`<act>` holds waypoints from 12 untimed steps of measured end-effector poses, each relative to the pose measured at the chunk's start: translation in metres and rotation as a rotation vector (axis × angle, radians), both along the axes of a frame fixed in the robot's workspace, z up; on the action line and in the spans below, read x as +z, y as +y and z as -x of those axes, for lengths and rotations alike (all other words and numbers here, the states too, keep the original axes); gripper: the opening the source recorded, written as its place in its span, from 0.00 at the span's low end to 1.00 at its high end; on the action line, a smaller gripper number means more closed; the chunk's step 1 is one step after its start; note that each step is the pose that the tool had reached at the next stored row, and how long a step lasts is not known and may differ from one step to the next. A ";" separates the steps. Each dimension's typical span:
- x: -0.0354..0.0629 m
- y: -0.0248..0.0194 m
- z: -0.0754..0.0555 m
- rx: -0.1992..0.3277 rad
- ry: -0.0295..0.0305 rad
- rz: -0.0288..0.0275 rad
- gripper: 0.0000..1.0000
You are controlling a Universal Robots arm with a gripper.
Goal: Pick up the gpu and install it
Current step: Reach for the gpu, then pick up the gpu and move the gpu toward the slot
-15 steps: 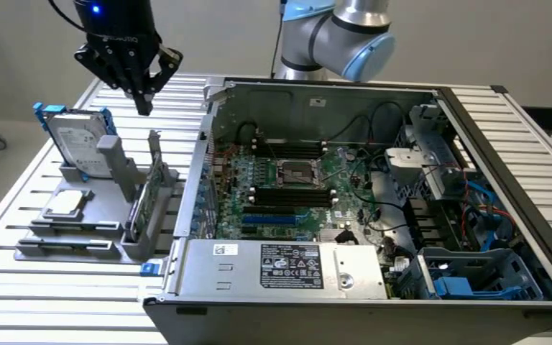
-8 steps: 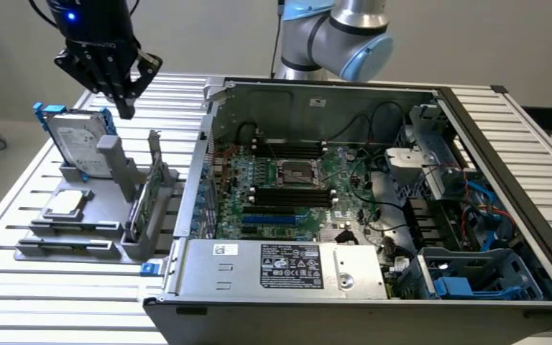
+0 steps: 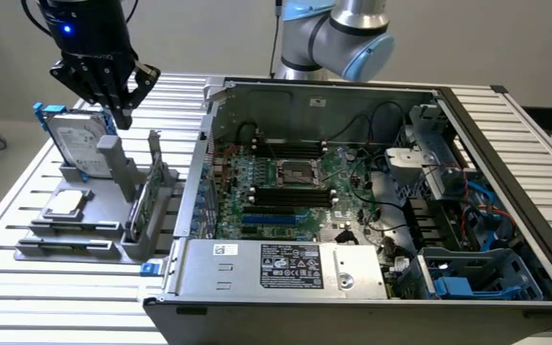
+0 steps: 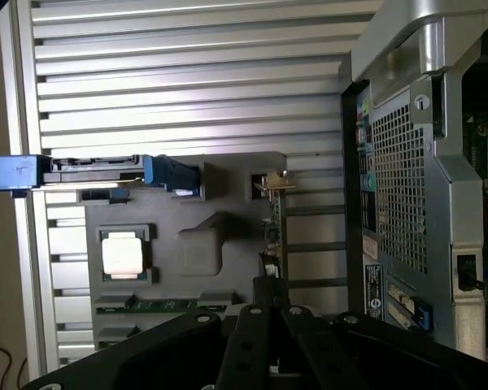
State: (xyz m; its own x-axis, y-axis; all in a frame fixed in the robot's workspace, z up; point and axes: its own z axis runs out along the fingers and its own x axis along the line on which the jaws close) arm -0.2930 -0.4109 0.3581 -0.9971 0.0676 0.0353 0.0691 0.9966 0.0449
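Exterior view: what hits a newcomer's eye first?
The open computer case, its green motherboard exposed, takes up the centre and the exterior view's right. At that view's upper left the black gripper, shut and empty, hangs above a grey holder carrying the upright hard drive and the gpu.

The table (image 3: 26, 287) is bare ribbed aluminium with a dull satin sheen. The computer case (image 3: 199, 280) is smooth grey sheet metal, perforated on its rear wall (image 4: 403, 187). At nine o'clock of the case, the holder (image 3: 75, 230) is matt grey plastic. The hard drive (image 3: 72, 136) has a bright metal face and a blue plastic frame, and the processor (image 3: 69, 203) has a silvery metal lid. The gpu (image 3: 147, 194), seen edge on, looks dark and dull. The gripper (image 3: 123, 121) is black with a slight gloss.
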 end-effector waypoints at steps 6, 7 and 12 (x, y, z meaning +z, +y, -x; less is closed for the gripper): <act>0.0000 0.0000 0.000 0.000 0.0001 0.0001 0.11; 0.0000 0.0000 0.000 0.000 0.0001 0.0001 0.11; 0.0000 0.0000 0.000 0.000 0.0001 0.0001 0.12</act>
